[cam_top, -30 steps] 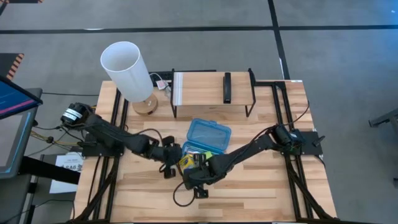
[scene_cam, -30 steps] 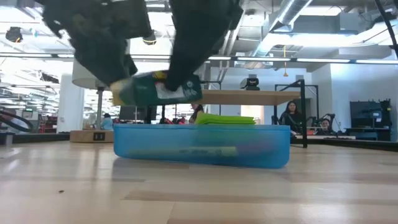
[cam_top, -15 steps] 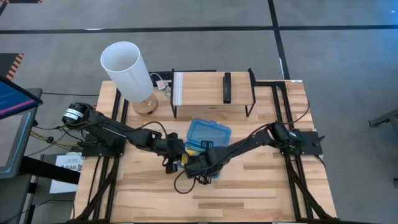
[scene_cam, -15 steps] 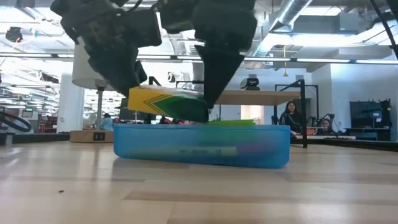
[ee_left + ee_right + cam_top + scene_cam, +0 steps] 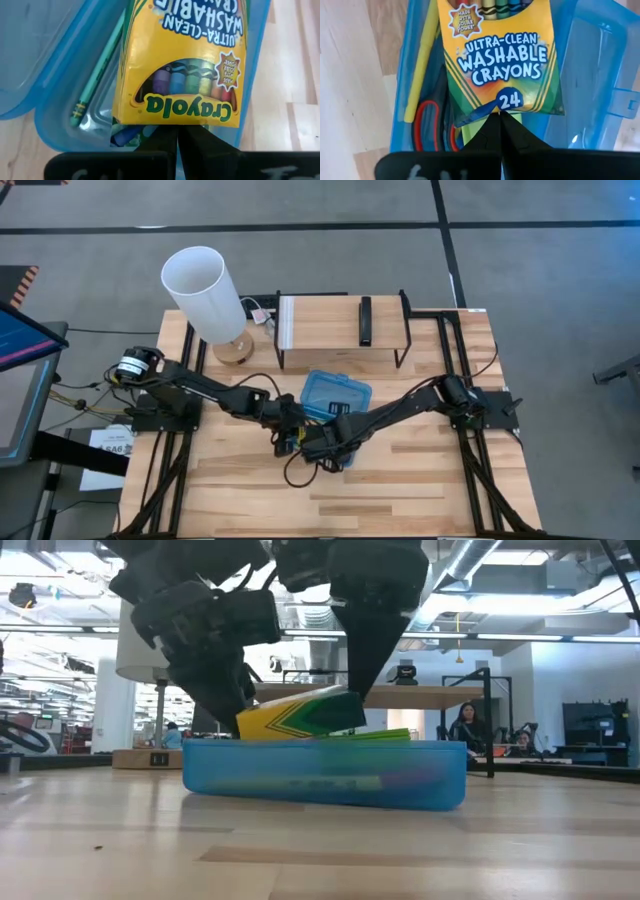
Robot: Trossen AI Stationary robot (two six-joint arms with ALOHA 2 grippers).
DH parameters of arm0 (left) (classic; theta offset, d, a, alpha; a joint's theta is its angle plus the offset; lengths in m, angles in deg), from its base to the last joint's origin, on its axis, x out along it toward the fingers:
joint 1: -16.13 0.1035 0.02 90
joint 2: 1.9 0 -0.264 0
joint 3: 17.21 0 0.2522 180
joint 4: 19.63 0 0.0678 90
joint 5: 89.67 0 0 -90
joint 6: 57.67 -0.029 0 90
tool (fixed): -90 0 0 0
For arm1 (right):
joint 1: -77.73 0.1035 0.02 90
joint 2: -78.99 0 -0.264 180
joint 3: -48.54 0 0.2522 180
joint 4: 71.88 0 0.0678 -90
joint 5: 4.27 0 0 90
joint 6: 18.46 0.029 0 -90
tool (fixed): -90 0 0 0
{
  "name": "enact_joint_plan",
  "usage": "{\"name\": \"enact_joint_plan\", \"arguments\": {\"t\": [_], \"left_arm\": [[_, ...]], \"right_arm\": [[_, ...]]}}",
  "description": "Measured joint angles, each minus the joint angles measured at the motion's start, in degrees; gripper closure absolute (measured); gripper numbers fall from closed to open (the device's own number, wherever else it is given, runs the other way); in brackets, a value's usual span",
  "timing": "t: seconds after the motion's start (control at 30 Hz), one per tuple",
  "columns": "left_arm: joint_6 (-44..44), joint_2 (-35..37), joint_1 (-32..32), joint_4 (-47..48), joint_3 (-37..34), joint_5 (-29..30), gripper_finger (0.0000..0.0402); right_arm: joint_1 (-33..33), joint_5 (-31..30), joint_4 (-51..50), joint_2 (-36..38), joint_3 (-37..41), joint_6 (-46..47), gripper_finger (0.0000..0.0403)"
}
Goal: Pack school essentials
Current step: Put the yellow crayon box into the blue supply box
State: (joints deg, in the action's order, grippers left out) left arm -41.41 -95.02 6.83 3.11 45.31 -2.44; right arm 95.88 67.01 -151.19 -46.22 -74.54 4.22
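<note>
The yellow-green crayon box [image 5: 300,715] hangs over the open translucent blue case [image 5: 325,775], tilted with its right end higher. My left gripper [image 5: 238,708] is shut on its left end and my right gripper [image 5: 358,690] on its right end. In the case lie a green pencil [image 5: 95,75], a yellow pencil [image 5: 420,70], red-handled scissors [image 5: 422,125] and a lime-green sticky-note pad [image 5: 370,733]. The case's lid [image 5: 337,393] lies open toward the far side. Whether the box touches the case's rim, I cannot tell. My left gripper pinches the box's end edge below the brand name [image 5: 175,124] between its two fingers. The fingers slant down from the table's left. That end is the lower one, just above the case. My right gripper pinches the opposite end edge, below the "24" [image 5: 502,111], between its two fingers. The fingers come steeply from above. That end is held higher, so the box tilts.
A tall white lamp [image 5: 205,290] stands at the far left. A wooden riser [image 5: 335,320] with a black object [image 5: 366,320] on it stands at the far middle. Bare wood lies along the near edge and at the right.
Both grippers have carried the crayon box toward the table's right and far side, down over the case. The box has turned from edge-on to flat, and its right end has then tipped up. My right gripper has tipped steeper.
</note>
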Motion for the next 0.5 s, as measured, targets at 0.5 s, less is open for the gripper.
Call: {"name": "enact_joint_plan", "arguments": {"t": [0.5], "left_arm": [[0.7,1.7,0.3,2.5,0.0,0.4,0.0401]], "right_arm": [[0.6,4.5,-3.8,0.5,2.9,1.0,0.0366]]}}
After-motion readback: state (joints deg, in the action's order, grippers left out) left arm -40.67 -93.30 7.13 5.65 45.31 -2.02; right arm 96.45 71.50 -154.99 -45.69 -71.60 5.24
